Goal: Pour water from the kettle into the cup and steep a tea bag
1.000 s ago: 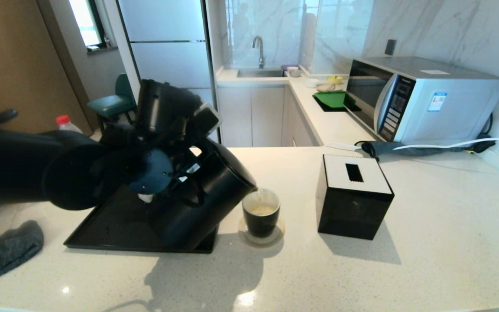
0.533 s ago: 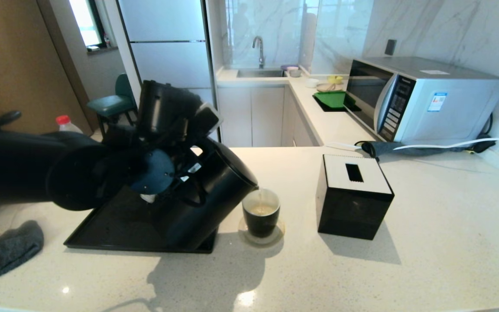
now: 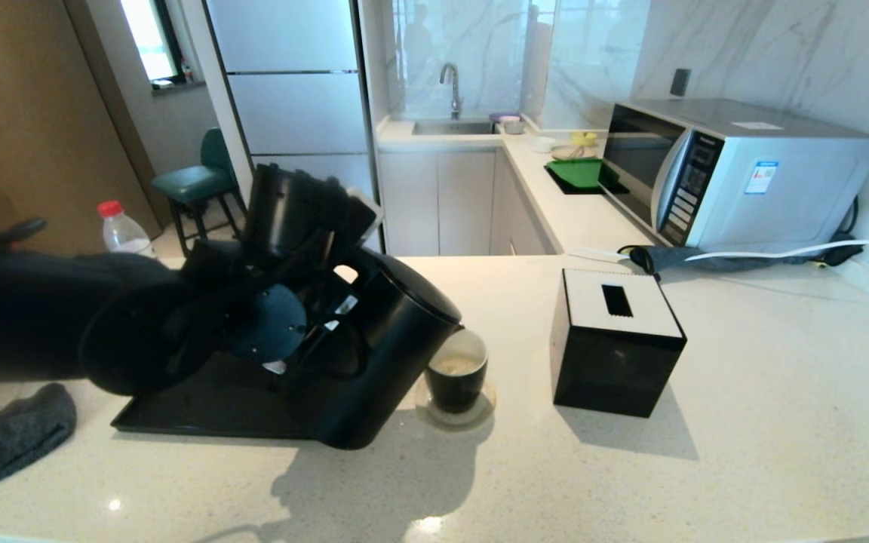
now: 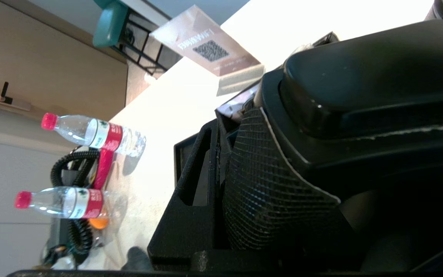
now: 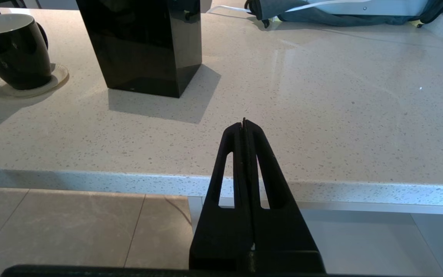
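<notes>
Speckled pale bench [image 3: 631, 467] carrying everything. On it, a black tray [image 3: 201, 407], with the kettle [image 3: 382, 354] held tilted above its edge, spout just over the cup [image 3: 455, 375] — likely heavy with water, rigid, best carried by the loop handle. Left pincer [image 3: 321, 332] clenched on that handle, seen pressed against it in the left wrist view. Black box [image 3: 615, 343] just beside the cup. Cup standing on a small coaster [image 5: 33, 86], glossy, probably slippery and breakable; pale liquid inside. Right pincer [image 5: 243, 125] clenched on nothing, parked off the bench edge. Tea bag nowhere to be made out — cup's left edge partly hidden behind the kettle; any stream from the spout impossible to tell.
</notes>
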Controlling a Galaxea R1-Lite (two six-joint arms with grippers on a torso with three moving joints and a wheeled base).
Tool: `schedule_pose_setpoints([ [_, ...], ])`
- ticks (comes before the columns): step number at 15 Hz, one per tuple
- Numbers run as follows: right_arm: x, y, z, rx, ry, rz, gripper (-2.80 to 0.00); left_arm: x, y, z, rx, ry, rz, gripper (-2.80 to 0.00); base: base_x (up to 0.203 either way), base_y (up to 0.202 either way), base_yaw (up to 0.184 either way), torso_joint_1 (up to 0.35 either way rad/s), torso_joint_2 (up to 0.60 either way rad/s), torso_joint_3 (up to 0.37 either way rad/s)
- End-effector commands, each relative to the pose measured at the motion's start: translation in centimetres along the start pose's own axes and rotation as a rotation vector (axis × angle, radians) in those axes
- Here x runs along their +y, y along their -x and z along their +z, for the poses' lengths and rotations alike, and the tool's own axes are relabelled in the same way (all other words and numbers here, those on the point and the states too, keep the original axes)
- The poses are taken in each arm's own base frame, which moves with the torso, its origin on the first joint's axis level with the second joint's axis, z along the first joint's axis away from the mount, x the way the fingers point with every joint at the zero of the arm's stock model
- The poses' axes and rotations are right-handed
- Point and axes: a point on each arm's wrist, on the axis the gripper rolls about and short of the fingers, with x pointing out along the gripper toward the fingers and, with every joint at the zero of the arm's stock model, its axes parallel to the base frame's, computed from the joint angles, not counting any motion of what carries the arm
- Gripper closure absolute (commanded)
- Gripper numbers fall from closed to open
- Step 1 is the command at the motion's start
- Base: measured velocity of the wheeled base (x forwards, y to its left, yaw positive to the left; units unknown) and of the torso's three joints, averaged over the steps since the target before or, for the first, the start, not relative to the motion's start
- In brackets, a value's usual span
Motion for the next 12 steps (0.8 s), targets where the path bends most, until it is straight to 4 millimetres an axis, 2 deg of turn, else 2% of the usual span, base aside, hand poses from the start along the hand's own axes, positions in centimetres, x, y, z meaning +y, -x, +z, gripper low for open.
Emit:
schedule_pose_setpoints([
  [1, 0.0, 0.0, 0.0, 0.002, 0.001, 0.0, 0.0, 0.0, 0.3, -0.5, -0.032, 0.031, 0.017, 0.0, 0.0, 0.0, 0.0, 0.0, 0.0, 0.0],
  [8, 0.0, 0.0, 0.0, 0.002, 0.0, 0.0, 0.0, 2.6, 2.5, -0.9, -0.134, 0.149, 0.081, 0.0, 0.0, 0.0, 0.0, 0.0, 0.0, 0.0],
  [12, 0.0, 0.0, 0.0, 0.002, 0.001, 0.0, 0.0, 5.3, 4.0, -2.2, -0.211, 0.258, 0.163, 0.0, 0.0, 0.0, 0.0, 0.0, 0.0, 0.0],
])
